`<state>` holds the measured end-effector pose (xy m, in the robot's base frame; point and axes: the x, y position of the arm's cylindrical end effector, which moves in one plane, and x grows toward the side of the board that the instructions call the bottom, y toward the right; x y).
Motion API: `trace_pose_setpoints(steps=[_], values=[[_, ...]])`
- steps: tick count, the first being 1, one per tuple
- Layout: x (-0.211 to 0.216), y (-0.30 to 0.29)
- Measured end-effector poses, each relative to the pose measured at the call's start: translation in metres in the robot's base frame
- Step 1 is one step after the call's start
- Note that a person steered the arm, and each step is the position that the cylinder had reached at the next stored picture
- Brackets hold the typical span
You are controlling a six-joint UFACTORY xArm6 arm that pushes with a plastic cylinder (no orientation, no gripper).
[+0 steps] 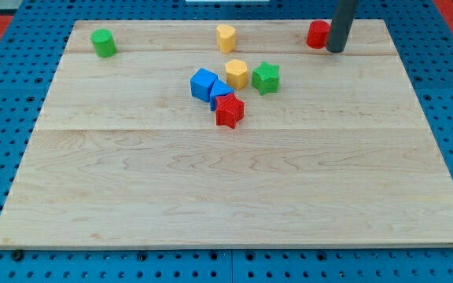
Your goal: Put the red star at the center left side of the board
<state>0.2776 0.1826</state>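
Note:
The red star (pixel 230 112) lies near the middle of the wooden board (pixel 234 196), a little above centre. It touches a blue block (pixel 219 94) just above it, and a second blue block (pixel 203 83) sits to that one's upper left. My tip (pixel 336 49) stands at the view's top right, far from the red star, right beside a red cylinder (pixel 317 34) on its left.
A yellow hexagonal block (pixel 237 73) and a green star (pixel 265 77) sit just above and to the right of the red star. A yellow block (pixel 226 38) stands at the top centre. A green cylinder (pixel 103 42) stands at the top left.

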Motion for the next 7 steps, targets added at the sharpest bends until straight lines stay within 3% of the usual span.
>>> trace_pose_setpoints(steps=[5, 7], values=[[0.007, 0.004], [0.057, -0.084]])
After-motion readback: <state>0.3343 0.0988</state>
